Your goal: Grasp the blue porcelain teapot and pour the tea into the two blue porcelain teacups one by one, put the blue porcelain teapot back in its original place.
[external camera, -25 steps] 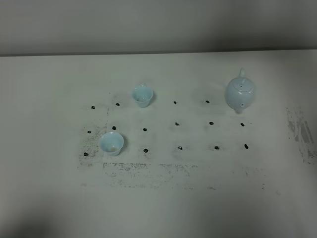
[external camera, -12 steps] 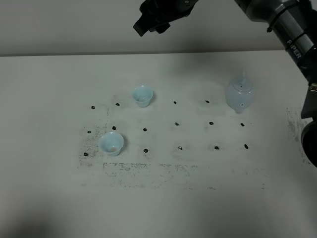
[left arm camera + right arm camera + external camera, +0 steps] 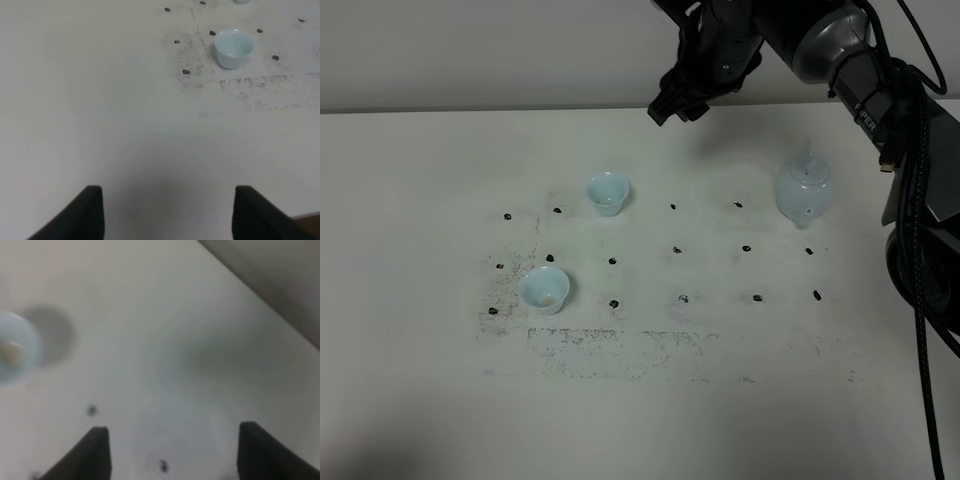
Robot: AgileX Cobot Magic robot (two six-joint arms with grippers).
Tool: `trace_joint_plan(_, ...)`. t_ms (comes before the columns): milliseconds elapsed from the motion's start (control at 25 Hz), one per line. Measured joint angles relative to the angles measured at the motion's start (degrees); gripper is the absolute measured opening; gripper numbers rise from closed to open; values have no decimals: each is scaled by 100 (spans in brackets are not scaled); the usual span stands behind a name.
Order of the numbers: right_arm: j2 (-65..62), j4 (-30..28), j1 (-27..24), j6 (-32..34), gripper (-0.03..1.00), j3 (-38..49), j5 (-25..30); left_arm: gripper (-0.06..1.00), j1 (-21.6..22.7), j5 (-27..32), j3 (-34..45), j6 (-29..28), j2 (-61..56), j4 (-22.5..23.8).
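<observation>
The blue porcelain teapot (image 3: 805,190) stands at the right of the table with its lid on, and the tea is out of view. One of the two blue porcelain teacups (image 3: 607,193) stands further back, and the other teacup (image 3: 544,289) is nearer on the left. My right gripper (image 3: 675,108) hangs open above the table's far edge, between the back cup and the pot, touching neither. In the right wrist view its fingers (image 3: 97,455) are spread, with a blurred cup (image 3: 12,347) off to one side. My left gripper (image 3: 167,215) is open over bare table, well short of the near teacup (image 3: 234,47).
The white table (image 3: 420,180) carries a grid of small black marks (image 3: 677,249) and dark scuffing (image 3: 610,345) near the front. The right arm and its cable (image 3: 910,230) run down the right side beside the teapot.
The right arm has come into view from the top and its gripper has moved down and to the right. Teapot and cups have not moved.
</observation>
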Motion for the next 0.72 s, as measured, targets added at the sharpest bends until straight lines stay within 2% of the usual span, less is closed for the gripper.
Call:
trace_joint_plan(480, 546, -1079, -479, 218, 57, 0, -196, 57, 0, 0, 0, 0, 0, 0)
trace_joint_plan(720, 662, -1409, -562, 323, 57, 0, -210, 57, 0, 0, 0, 0, 0, 0)
